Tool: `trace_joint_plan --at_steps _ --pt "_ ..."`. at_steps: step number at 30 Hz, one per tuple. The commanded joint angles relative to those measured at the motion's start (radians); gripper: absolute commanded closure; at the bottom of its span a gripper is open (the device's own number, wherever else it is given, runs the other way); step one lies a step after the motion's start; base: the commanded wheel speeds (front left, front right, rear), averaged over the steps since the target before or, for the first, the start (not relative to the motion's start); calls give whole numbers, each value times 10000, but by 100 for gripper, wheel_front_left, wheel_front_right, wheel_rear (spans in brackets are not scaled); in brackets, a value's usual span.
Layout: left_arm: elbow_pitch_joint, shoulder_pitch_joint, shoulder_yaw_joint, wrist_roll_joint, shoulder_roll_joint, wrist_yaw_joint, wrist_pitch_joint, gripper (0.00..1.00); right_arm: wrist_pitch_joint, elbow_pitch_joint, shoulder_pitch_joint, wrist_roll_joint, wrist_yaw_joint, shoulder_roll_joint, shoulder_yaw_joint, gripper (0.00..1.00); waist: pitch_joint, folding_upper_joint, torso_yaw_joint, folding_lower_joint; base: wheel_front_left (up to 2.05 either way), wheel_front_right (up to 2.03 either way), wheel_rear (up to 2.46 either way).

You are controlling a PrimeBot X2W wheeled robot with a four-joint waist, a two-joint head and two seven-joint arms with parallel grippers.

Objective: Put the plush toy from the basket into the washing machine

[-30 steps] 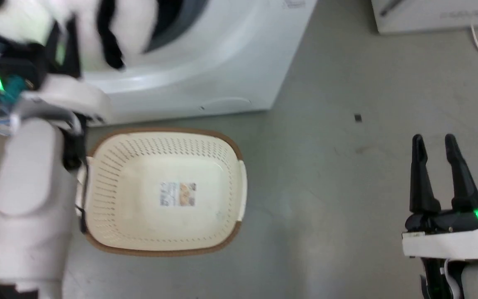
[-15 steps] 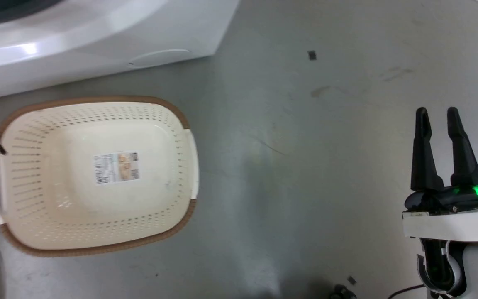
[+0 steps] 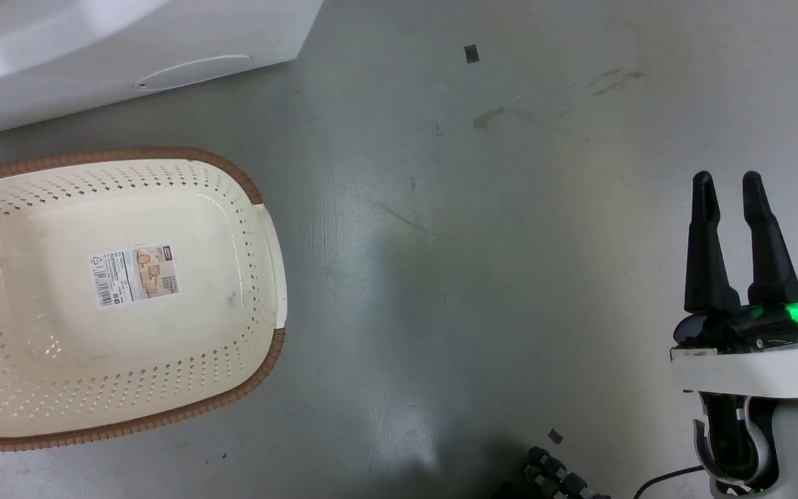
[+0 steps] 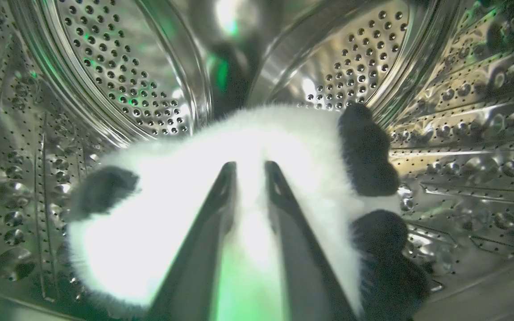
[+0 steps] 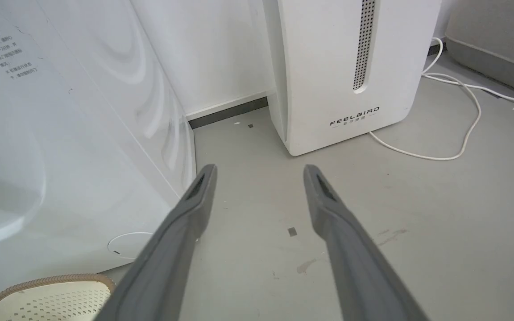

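The plush toy (image 4: 172, 200), fluffy white with black limbs, lies inside the washing machine's perforated steel drum (image 4: 118, 67). My left gripper (image 4: 250, 167) is opening at the toy's white fur, its two fingers close together. The cream basket (image 3: 260, 201) with its brown rim sits on the floor at the left of the head view, holding nothing but its paper label (image 3: 136, 274). The washing machine's white front (image 3: 129, 41) is above it. My right gripper (image 3: 724, 181) stands open over bare floor, far to the right of the basket, with nothing between its fingers (image 5: 201, 187).
A white FEELBIRD appliance (image 5: 341, 67) stands against the wall to the right of the washing machine (image 5: 83, 156), with a white cable (image 5: 462, 133) trailing on the floor. The basket's corner (image 5: 51, 290) shows at the lower left of the right wrist view. A dark ribbed object (image 3: 558, 478) lies at the bottom edge of the head view.
The head camera has swung, so the basket and washer slid left and up in the picture. The left arm and the toy have left the head view. The right gripper stays open.
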Motion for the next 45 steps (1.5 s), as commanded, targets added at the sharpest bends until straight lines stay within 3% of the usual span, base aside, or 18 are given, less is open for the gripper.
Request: trace_joint_plan --at_steps 1,8,16,35,45 --pt "292 -259 -41 82 127 10 -55 0 -44 -13 -174 40 -7 3 -10 0 -25 0 7 -2 0 0 0" --pt "309 2 -77 -20 -49 -78 -55 0 -44 15 -213 -53 -7 3 -10 0 -370 0 205 -2 0 0 0" --pt "-103 1415 -35 -96 -504 78 -55 0 -44 21 -138 -333 -7 3 21 0 -1180 0 570 -2 0 0 0" --pt "-4214 6925 158 -75 -2252 156 -55 0 -44 305 1020 -1659 -7 3 158 0 -4228 0 2099 -2 0 0 0" --pt "-5864 9797 -291 347 -3236 218 -55 0 -44 368 1696 -2689 -7 3 72 0 -5735 0 2971 -2 0 0 0"
